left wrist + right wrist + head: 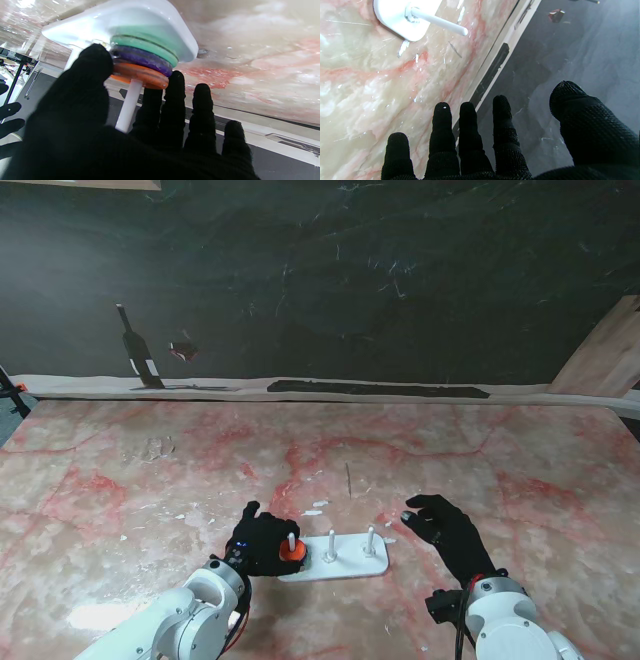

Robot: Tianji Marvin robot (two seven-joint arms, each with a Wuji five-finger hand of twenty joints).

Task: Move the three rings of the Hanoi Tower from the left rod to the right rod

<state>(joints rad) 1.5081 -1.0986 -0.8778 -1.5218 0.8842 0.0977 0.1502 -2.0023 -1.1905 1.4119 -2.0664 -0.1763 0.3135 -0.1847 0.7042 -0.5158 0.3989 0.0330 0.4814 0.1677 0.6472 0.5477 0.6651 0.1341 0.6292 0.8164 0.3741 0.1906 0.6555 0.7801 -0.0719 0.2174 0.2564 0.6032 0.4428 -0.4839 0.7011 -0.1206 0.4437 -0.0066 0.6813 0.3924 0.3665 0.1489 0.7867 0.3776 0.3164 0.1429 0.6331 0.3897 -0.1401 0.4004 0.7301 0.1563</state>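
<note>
A white base (345, 567) carries three white rods. Green (150, 47), purple (142, 58) and orange (140, 75) rings are stacked on the left rod (291, 539), with the orange ring (292, 552) on top. My left hand (262, 542) wraps that stack: its thumb (85, 75) presses one side of the orange ring and its fingers (176, 100) sit at the other side. The middle rod (331, 544) and right rod (370, 539) are bare. My right hand (447, 530) hovers open to the right of the base, fingers (467, 130) spread, with the right rod (440, 22) ahead of it.
Pink-veined marble table (150, 480) stretches all around. A black strip (380, 389) lies along its far edge before a dark backdrop. A bottle shape (137, 350) shows far left, and a wooden board (610, 350) leans far right.
</note>
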